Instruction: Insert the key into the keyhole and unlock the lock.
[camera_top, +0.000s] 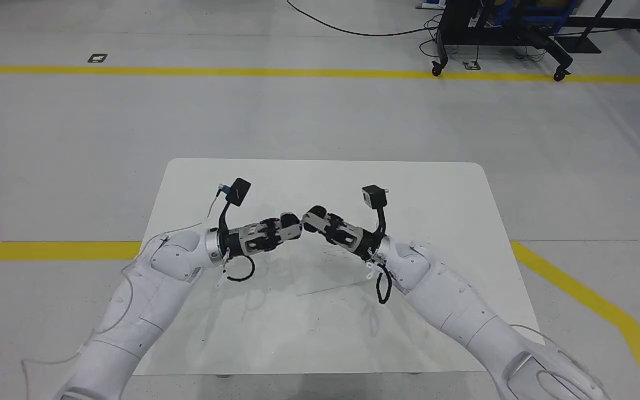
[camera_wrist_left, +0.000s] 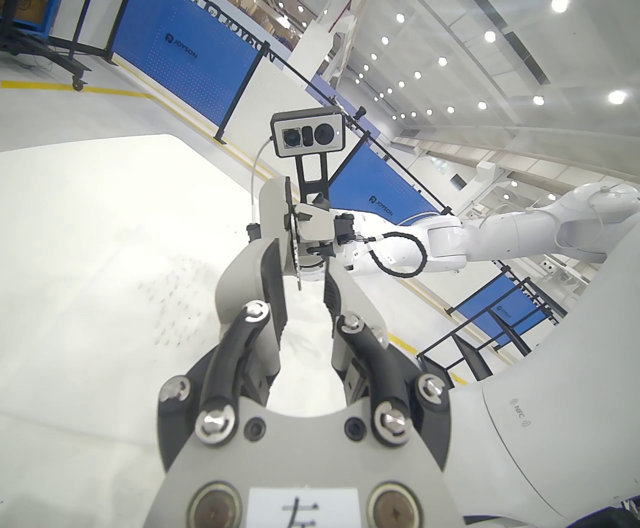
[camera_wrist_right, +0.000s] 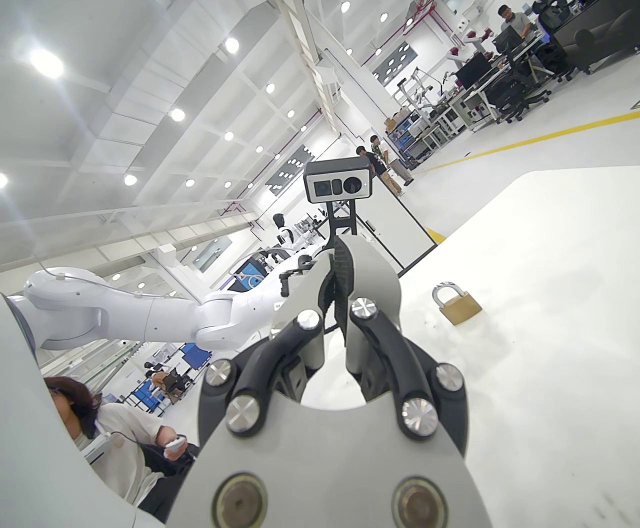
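Note:
A brass padlock (camera_wrist_right: 459, 306) with a silver shackle lies flat on the white table (camera_wrist_right: 550, 280), off to one side of my right gripper (camera_wrist_right: 338, 260). That gripper's black pads are pressed together, and I cannot see a key between them. Over the table's middle the two grippers meet tip to tip in the top view. My left gripper (camera_top: 291, 222) comes in from the left and my right gripper (camera_top: 312, 217) from the right. In the left wrist view my left gripper (camera_wrist_left: 300, 265) is open, and the right gripper's shut tips (camera_wrist_left: 290, 230) sit just past the gap.
The white table (camera_top: 200, 190) has bare surface on both sides of the arms and rounded far corners. Small dark scuff marks (camera_wrist_left: 170, 310) dot the tabletop near the left gripper. A black wheeled cart (camera_top: 500, 35) stands far off on the floor.

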